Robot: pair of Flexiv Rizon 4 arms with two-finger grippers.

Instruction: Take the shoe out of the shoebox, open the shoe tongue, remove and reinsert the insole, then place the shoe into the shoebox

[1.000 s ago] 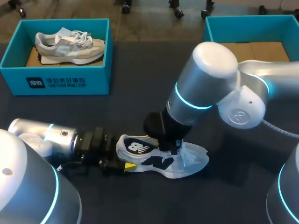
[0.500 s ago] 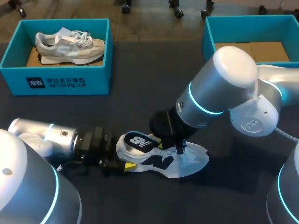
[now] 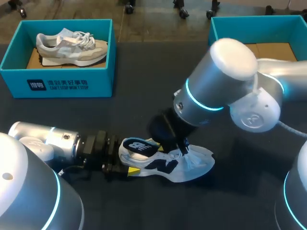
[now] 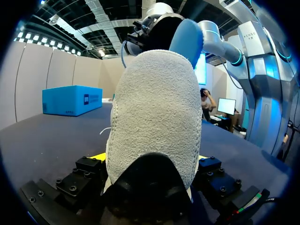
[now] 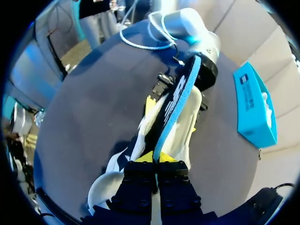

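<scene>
A white and navy shoe (image 3: 192, 165) stands upright on the dark table, toe to the right. My left gripper (image 3: 125, 165) is closed on its heel, a yellow tip along each side; in the left wrist view the fuzzy heel (image 4: 154, 117) fills the gap between the fingers (image 4: 101, 157). My right gripper (image 3: 180, 148) stands over the shoe's opening, shut on the insole (image 3: 136, 146). In the right wrist view the tips (image 5: 156, 158) pinch the black, blue-edged insole (image 5: 176, 103), which stretches ahead over the shoe (image 5: 190, 129), its heel end lifted.
A teal shoebox (image 3: 57, 84) at the back left holds a beige shoe (image 3: 72, 45). A second teal shoebox (image 3: 216, 31) stands at the back right with only a cardboard floor showing. The right arm's elbow bulks over the table's middle.
The insole's heel end has risen out of the shoe and slid toward the heel. My right arm has swung and shifted over the shoe. The left arm has kept still.
</scene>
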